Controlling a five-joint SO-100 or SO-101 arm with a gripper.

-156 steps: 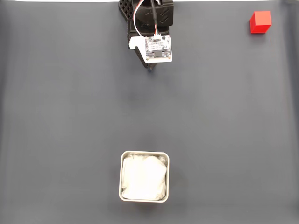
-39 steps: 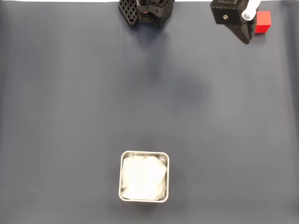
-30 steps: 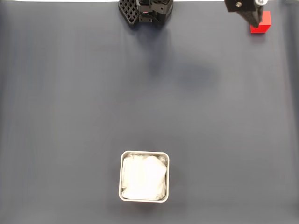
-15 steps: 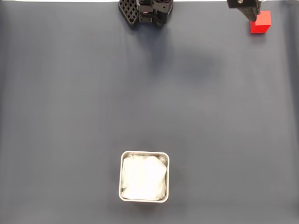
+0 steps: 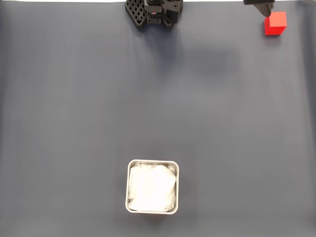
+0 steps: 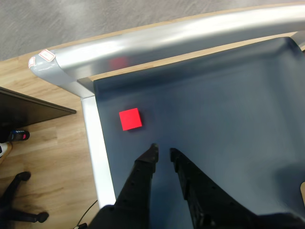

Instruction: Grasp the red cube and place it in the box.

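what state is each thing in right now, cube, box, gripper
red cube: flat on the dark mat near its corner, not gripped, clear of the fingertips.
box: upright, open-topped, white lining inside, no cube in it.
gripper: above the mat just short of the cube, fingers a narrow gap apart, holding nothing.

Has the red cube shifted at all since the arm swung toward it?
No. In the fixed view the red cube sits at the same spot near the mat's top right corner, equally far from the box.
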